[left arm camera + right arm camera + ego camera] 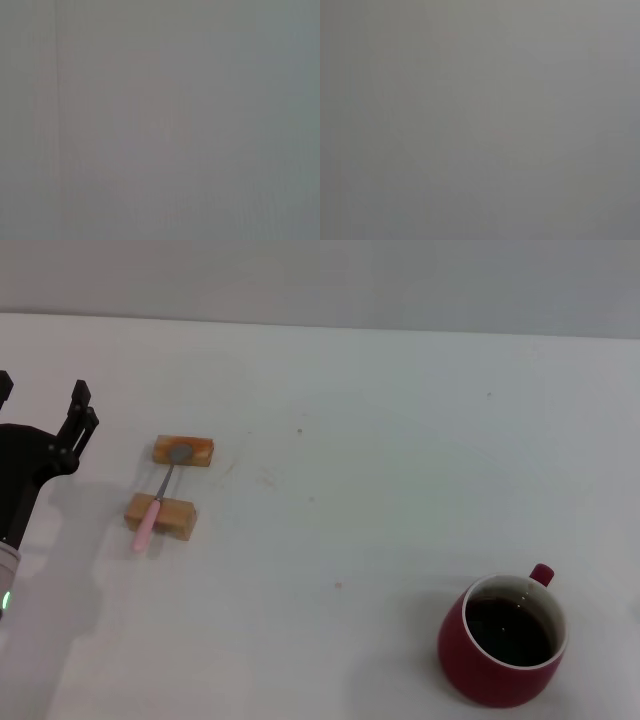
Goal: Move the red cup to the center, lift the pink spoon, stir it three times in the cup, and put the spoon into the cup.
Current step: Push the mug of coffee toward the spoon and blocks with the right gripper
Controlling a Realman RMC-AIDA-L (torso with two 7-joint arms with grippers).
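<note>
The red cup (503, 642) stands at the front right of the white table (380, 440), with dark liquid inside and its small handle pointing to the back right. The pink spoon (157, 498) lies across two tan wooden blocks at the left, its grey bowl on the far block (184, 451) and its pink handle over the near block (161, 517). My left gripper (42, 400) hovers at the far left edge, left of the spoon, open and empty. My right gripper is out of view. Both wrist views show only plain grey.
The wide middle of the white tabletop lies between the blocks and the cup. The table's back edge runs along the top of the head view, with a grey wall (320, 280) behind it.
</note>
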